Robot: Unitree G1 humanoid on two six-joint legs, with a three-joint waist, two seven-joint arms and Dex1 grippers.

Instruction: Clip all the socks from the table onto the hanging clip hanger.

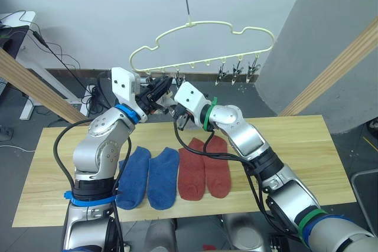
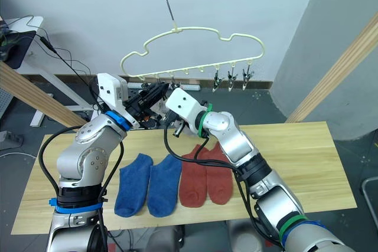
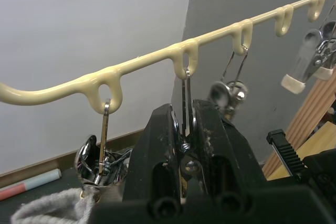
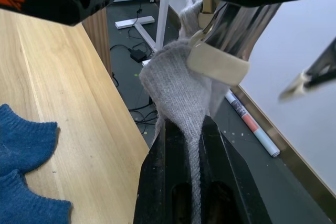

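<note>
on the bench [image 1: 307,146], two blue socks [image 1: 147,176] and two red socks [image 1: 204,168] are lying. under the hanger [image 1: 204,45], a clip [image 3: 185,129] is being squeezed by the left tool [image 3: 181,145] so the grey sock [image 4: 181,95], pinched in the right tool [image 4: 186,145], can be fed in.

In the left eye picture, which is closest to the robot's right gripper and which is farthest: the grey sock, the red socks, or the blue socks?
1. Grey sock: pinched in the right gripper, up by the clip hanger.
2. Red socks: on the table, just below.
3. Blue socks: farther left.
</note>
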